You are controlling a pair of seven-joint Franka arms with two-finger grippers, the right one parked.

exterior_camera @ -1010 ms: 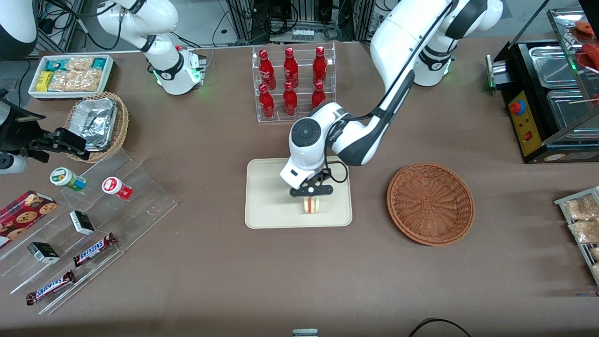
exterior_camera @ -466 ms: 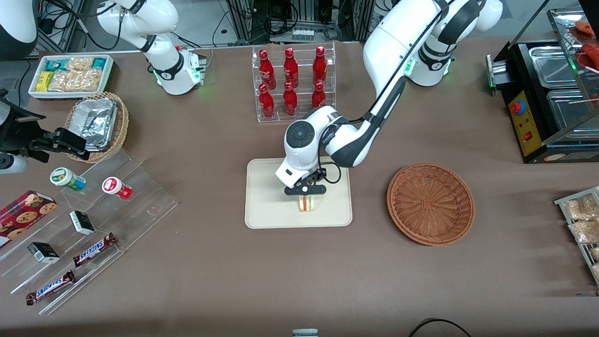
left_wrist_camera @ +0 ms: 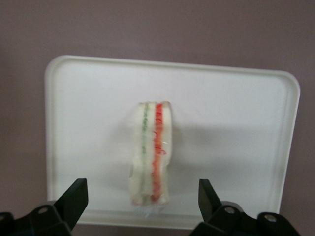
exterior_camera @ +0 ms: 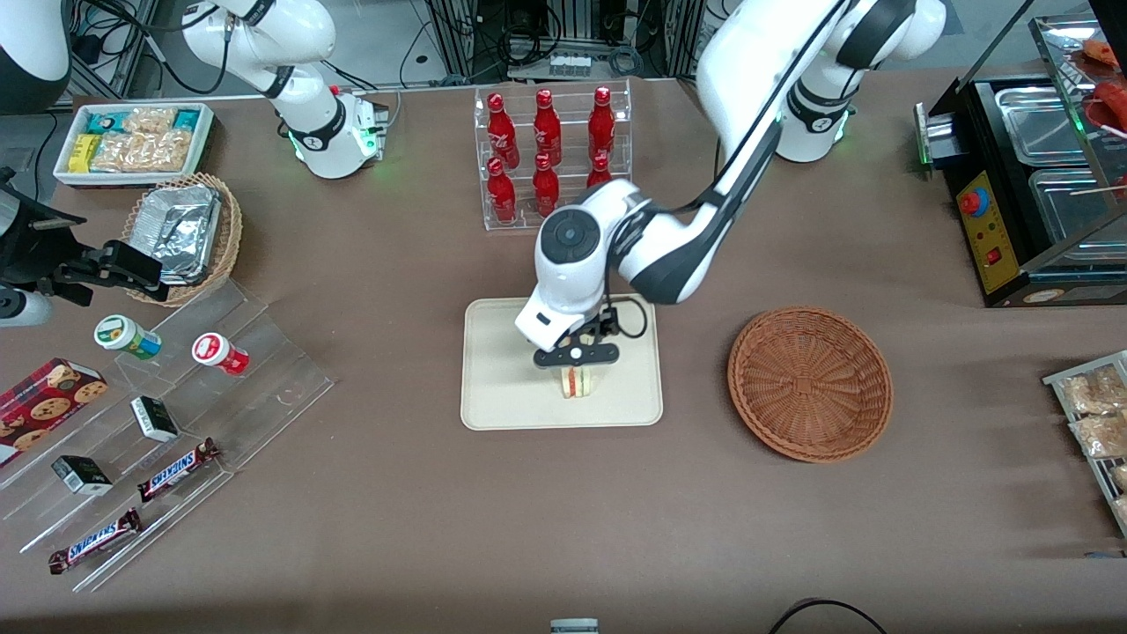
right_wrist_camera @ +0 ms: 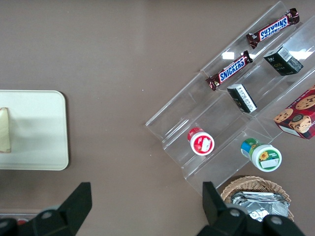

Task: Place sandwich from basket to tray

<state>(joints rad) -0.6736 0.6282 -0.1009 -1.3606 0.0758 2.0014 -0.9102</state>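
I see the sandwich (left_wrist_camera: 150, 157) resting inside the tray (left_wrist_camera: 236, 98), clear of its rims, my gripper (left_wrist_camera: 142, 206) spread open above; the basket (exterior_camera: 810, 383) sits at three o'clock.

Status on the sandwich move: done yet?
Done: the sandwich stands on its edge on the tray; the basket holds nothing. In hand: the gripper hangs above the sandwich, fingers open and clear of it. Left: pull the arm away.
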